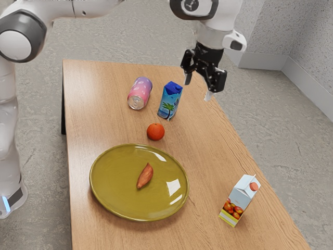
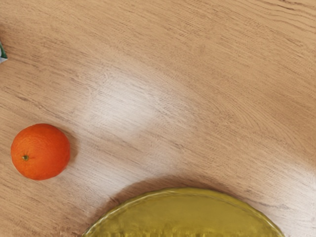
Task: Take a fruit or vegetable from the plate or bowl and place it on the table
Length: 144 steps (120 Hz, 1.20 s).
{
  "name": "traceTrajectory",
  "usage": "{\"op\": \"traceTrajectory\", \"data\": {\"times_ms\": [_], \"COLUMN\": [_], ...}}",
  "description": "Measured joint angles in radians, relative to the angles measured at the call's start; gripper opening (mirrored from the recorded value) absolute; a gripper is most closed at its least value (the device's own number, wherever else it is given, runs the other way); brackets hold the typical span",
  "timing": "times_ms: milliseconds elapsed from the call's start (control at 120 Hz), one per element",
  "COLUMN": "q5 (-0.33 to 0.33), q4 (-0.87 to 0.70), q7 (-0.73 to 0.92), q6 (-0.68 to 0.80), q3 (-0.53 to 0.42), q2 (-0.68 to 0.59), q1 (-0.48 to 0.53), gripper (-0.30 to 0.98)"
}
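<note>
Olive-green plate (image 1: 112, 182) on table (image 1: 208, 156), reddish-brown sweet potato (image 1: 145, 176) lying on it. Orange fruit (image 1: 155, 132) on the tabletop, apart from plate, between it and blue carton (image 1: 170, 101). End effector (image 1: 198, 87) raised near table edge at the exterior view's right, fingers wide apart, holding nothing

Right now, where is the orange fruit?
In the exterior view, the orange fruit sits on the table, between the blue carton and the green plate.
</note>
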Motion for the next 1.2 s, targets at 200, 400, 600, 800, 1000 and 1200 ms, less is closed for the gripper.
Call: {"op": "traceTrajectory", "data": {"times_ms": [200, 400, 600, 800, 1000, 1200], "q5": [0.009, 0.01, 0.003, -0.009, -0.031, -0.053], "q4": [0.002, -0.179, -0.495, -0.659, -0.754, -0.856], "q7": [-0.31, -0.532, -0.69, -0.806, -0.887, -0.945], "q6": [0.007, 0.086, 0.236, 0.34, 0.41, 0.465], "q3": [-0.002, -0.003, -0.039, -0.058, -0.099, -0.116], "q2": [0.02, -0.043, -0.21, -0.291, -0.337, -0.392], "q1": [-0.128, -0.071, -0.078, -0.083, -0.083, -0.083], "gripper": [0.68, 0.68, 0.68, 0.68, 0.68, 0.68]}}
